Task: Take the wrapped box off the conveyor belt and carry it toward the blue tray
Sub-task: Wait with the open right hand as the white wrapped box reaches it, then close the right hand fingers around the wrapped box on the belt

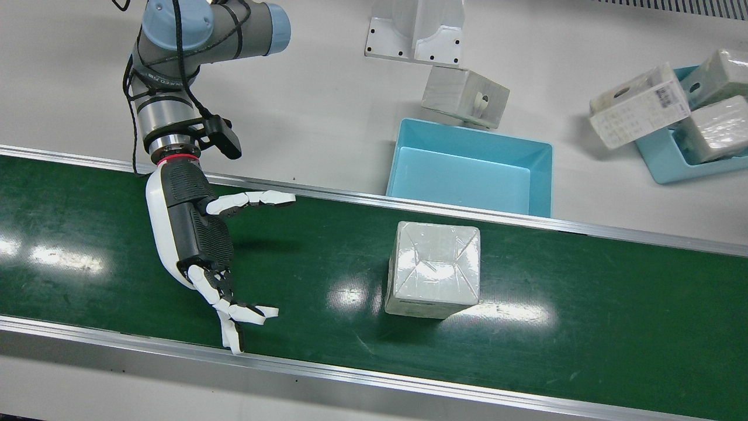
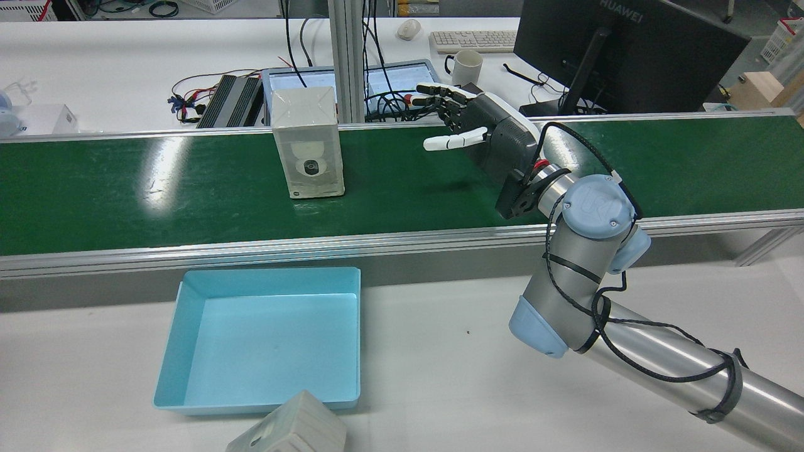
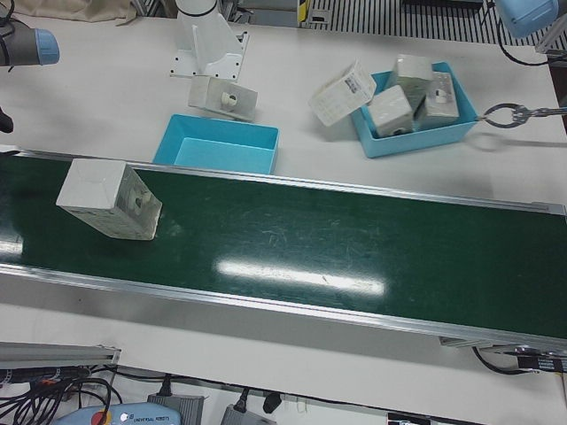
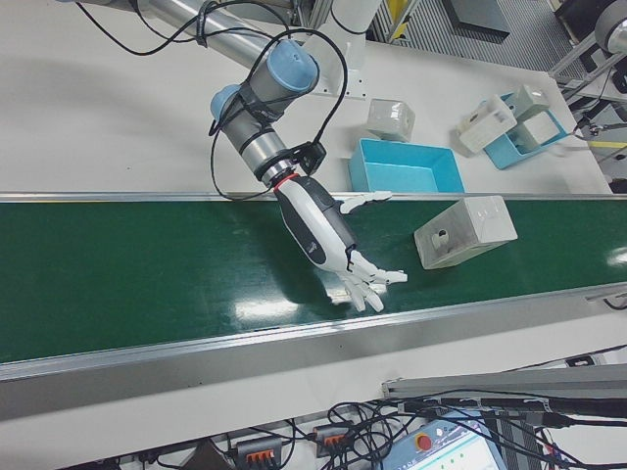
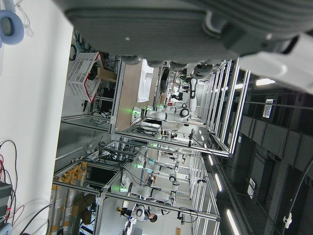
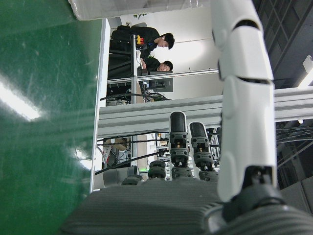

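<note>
Over the left part of the belt in the front view, the right hand (image 1: 196,245) hangs with its white, jointed fingers (image 1: 248,313) spread apart and nothing between them; its palm is black ribbed padding in a glossy white shell. From its own camera, the thumb rises as a smooth white column beside dark segmented fingers. The left hand shows only in its own camera, as grey ribbed padding across the top of the frame (image 5: 195,19); whether it is apart or closed cannot be told.

Right of the hand and well apart from it, the wrapped box (image 1: 433,269) stands on the belt, near centre frame. It is a pale blocky shape under shiny clear film, folded in creased triangles on top; the rear view shows a round dark-centred part through its side.

The conveyor belt (image 1: 584,327) is glossy dark green with bright glare patches, edged by brushed metal rails. Beyond the far rail, the blue tray (image 1: 543,175) is smooth, rectangular plastic.
</note>
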